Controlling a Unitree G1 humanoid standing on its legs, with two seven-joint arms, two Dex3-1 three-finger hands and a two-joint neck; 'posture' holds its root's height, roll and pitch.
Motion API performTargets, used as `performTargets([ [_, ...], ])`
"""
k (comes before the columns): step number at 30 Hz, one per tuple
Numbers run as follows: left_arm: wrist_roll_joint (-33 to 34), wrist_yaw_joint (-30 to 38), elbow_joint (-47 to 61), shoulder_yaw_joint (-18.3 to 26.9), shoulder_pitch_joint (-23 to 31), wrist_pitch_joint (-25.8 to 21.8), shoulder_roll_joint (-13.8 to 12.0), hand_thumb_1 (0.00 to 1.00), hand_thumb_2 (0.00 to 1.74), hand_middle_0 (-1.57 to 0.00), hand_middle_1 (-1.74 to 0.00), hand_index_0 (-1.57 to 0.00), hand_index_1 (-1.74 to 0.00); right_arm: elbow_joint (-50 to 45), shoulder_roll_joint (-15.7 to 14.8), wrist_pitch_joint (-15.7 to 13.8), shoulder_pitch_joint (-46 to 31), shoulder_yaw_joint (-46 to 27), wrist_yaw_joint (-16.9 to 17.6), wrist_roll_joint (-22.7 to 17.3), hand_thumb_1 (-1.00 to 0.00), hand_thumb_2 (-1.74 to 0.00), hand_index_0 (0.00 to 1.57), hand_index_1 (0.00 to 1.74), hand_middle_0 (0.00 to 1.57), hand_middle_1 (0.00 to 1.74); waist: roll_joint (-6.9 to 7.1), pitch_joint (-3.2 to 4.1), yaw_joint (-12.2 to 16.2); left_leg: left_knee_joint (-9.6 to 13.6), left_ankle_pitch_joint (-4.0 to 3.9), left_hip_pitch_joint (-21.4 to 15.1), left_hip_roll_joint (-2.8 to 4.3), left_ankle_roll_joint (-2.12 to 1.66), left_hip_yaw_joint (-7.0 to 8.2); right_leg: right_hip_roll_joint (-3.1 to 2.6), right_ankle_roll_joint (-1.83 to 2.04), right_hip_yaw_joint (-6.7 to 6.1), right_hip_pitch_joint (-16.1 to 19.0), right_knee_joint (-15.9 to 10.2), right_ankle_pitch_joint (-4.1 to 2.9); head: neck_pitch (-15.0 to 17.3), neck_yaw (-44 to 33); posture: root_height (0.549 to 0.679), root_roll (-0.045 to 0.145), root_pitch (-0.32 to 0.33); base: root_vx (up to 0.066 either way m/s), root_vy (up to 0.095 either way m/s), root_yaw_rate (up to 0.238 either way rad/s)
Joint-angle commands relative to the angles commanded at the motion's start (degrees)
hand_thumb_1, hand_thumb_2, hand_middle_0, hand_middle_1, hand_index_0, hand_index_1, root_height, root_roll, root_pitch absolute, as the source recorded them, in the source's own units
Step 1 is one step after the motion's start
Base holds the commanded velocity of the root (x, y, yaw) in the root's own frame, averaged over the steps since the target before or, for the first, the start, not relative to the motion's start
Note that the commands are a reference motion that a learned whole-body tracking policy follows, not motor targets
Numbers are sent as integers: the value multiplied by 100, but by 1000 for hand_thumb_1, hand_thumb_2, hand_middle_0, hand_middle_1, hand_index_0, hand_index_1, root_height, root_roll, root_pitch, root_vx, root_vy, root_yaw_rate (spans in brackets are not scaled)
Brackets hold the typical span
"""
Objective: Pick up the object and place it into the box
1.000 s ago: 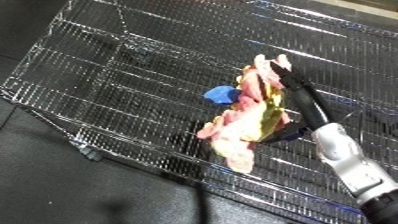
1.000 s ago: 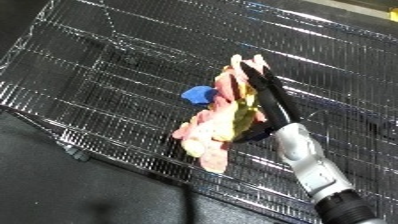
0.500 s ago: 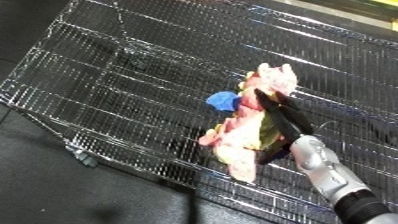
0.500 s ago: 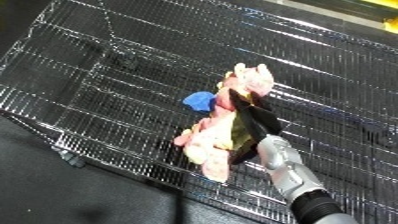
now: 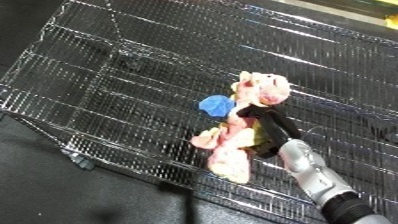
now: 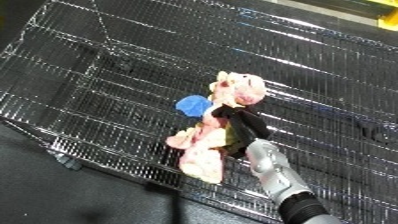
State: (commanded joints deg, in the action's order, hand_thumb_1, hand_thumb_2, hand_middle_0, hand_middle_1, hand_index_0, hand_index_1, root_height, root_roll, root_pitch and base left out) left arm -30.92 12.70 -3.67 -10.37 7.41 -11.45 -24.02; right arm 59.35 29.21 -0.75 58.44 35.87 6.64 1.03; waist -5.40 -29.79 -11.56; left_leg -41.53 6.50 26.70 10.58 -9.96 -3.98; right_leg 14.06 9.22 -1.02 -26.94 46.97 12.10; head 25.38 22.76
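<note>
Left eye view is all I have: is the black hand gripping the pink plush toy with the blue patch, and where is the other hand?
Observer: The right eye view agrees: the right hand is curled round the pink plush toy. The left hand shows there neither.
Operator: Is the toy in the silver wire-mesh bin?
Observer: It is over the silver wire-mesh bin, and that view shows more mesh to the toy's right. Resting or lifted, I cannot tell.
</note>
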Motion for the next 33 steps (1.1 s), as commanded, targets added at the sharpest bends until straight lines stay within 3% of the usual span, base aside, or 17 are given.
performTargets([
  [3,-33,-34,-27,-23,-45,3,-16,1000,1740,-1570,-1740,-1570,-1740,-21,71,3,-18,-27,0,-19,-1000,-1740,1570,1740,1570,1740,-1,0,7,17,-10,-45,0,-4,1,7,4,-3,43,3,11,17,55,614,23,-90,-2,-14,0],
  [11,-44,-60,-150,-12,-179,40,3,1000,1740,-1570,-1740,-1570,-1740,-335,215,-35,-211,-214,88,-118,-1000,-1740,1570,1740,1570,1740,36,0,101,156,-35,-275,29,2,48,26,13,2,262,-88,53,18,230,616,27,-110,-1,-7,-14],
  [17,-40,-46,-280,71,-198,71,46,1000,1740,-1570,-1740,-1570,-1740,-1248,523,-157,-681,-602,223,-339,-1000,-1740,1570,1740,1570,1740,105,0,290,359,-61,-540,75,-5,133,34,10,12,498,-241,81,-89,403,620,30,-126,-8,-5,-50],
  [23,-1,-64,-346,176,-81,152,109,1000,1740,-1570,-1740,-1570,-1740,-2543,943,-301,-1649,-1414,432,-481,-1000,-1740,1570,1740,1570,1740,142,0,549,391,-60,-682,104,10,201,28,9,-14,604,-261,84,-185,636,620,34,-146,-25,-8,-51],
  [28,104,-112,-323,257,14,241,191,1000,1740,-1570,-1740,-1570,-1740,-3749,1218,-343,-2647,-2292,602,-250,-1000,-1740,1570,1740,1570,1740,145,0,804,377,-39,-787,120,31,244,26,7,-73,678,-266,75,-280,748,619,37,-165,-16,1,-71],
  [33,183,-141,-282,318,77,319,284,1000,1740,-1570,-1740,-1570,-1740,-4657,1187,-425,-3670,-3339,842,-220,-1000,-1740,1570,1740,1570,1740,144,38,1034,405,-25,-886,146,41,310,22,7,-96,775,-335,55,-247,1164,620,39,-180,-11,0,-70],
])
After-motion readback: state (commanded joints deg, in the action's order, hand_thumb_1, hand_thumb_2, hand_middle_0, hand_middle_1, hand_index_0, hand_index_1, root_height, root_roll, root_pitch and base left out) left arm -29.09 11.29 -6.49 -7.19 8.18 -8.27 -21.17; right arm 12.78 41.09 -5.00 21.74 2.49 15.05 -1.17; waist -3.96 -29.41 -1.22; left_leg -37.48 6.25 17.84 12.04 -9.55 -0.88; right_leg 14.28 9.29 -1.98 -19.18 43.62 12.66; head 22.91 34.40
